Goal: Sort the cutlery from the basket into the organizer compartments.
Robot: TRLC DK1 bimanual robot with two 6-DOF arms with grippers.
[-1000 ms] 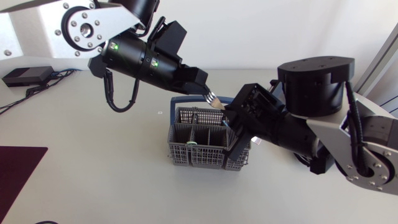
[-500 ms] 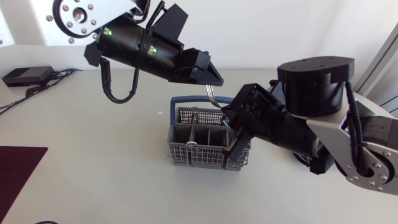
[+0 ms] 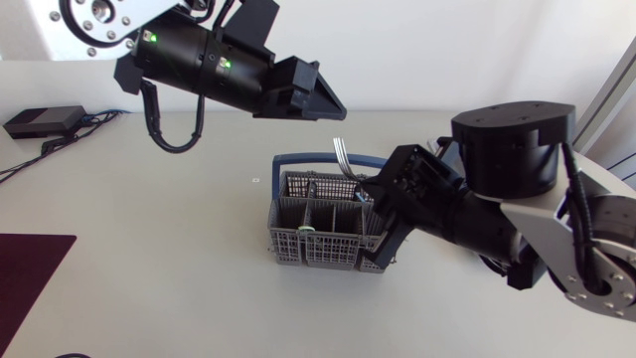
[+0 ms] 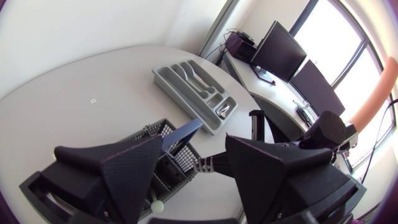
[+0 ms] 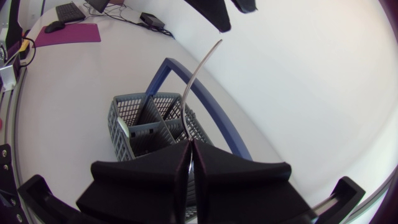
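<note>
A grey cutlery basket (image 3: 316, 235) with a blue handle (image 3: 298, 157) stands mid-table. A metal fork (image 3: 343, 155) sticks up over its far right corner, tines upward. My right gripper (image 3: 371, 191) is shut on the fork's lower end; in the right wrist view the fork (image 5: 200, 73) rises from between the closed fingers (image 5: 191, 147), above the basket (image 5: 144, 119). My left gripper (image 3: 331, 105) hangs open above and to the left of the fork, not touching it. Beneath its spread fingers (image 4: 194, 147) lies the basket (image 4: 163, 134), with the grey organizer (image 4: 194, 88) farther off.
A black box with cables (image 3: 42, 121) sits at the table's far left. A dark purple mat (image 3: 30, 267) lies at the near left edge. A small pale object (image 3: 306, 231) rests at the basket's front edge.
My left gripper opened, let go of the fork and rose. The right gripper stays shut on the fork, which now stands free of the left fingers.
</note>
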